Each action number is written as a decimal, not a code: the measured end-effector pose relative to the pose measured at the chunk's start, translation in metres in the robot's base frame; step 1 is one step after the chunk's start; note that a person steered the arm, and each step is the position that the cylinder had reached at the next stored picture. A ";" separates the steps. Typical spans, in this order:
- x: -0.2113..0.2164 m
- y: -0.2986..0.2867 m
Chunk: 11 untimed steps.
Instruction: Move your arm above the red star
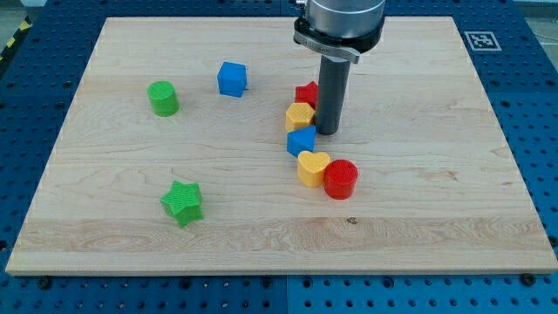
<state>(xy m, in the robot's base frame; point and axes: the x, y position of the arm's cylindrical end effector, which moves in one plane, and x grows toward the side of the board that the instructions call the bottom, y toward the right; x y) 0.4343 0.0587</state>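
The red star-shaped plastic block [306, 92] sits a little above the middle of the pale wooden counter [418, 174], partly hidden behind my dark straight rod, so only its left part shows. My tip [327, 131] rests on the counter just to the view's right of the yellow block [300, 116], whose exact shape I cannot make out, and just below and right of the red star; whether the rod touches either of them I cannot tell. I carry no fingers at all, only this rod, so there is nothing to spread or press together. The yellow block lies directly below the red star and seems to touch it. Below that comes a small blue block [301, 139], angular in outline, close under the yellow one and down-left of my tip. Further toward the view's bottom a yellow heart-shaped block [312, 167] lies beside a red cylinder block [341, 179], the two touching, the cylinder on the view's right. Well apart on the view's left stand three more: a blue cube [232, 78] near the top, a green cylinder [163, 98] to its left, and a green star-shaped block [182, 203] lower down. The counter rests on a blue perforated base [532, 78], and a small black-and-white square marker [480, 40] sits at the counter's top right corner.
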 end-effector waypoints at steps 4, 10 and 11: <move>-0.078 0.029; -0.153 -0.089; -0.174 -0.141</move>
